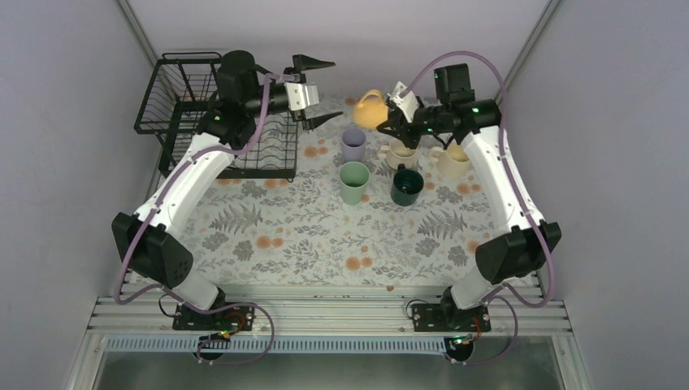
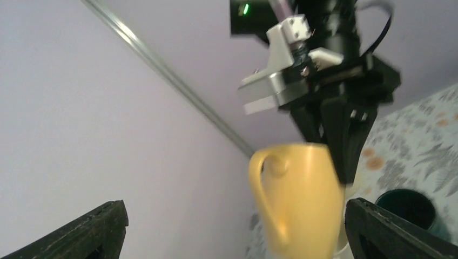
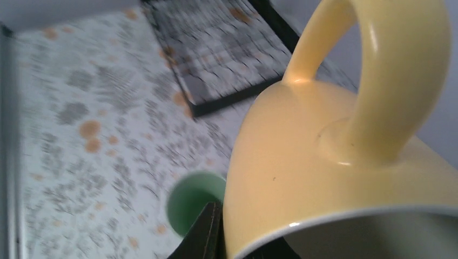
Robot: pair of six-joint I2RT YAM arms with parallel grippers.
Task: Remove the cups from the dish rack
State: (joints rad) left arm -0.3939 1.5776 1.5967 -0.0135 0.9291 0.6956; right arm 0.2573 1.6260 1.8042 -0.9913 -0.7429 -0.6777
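Our right gripper (image 1: 391, 122) pinches the yellow mug (image 1: 370, 110) by its rim, aloft at the far middle. Our left gripper (image 1: 318, 91) hangs spread, empty, beside the dish rack (image 1: 187, 97). Next, we judge: lower it upright near the lavender tumbler (image 1: 353, 143).

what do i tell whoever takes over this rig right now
left tool: open and empty, in the air just right of the dish rack.
right tool: shut on the yellow mug, held tilted above the far side of the table.
done: five cups stand upright on the table: lavender tumbler, mint tumbler, dark teal mug and two cream mugs.
left: set the yellow mug down beside them. no cup shows in the visible part of the rack, but the left arm hides some of it, so check there.
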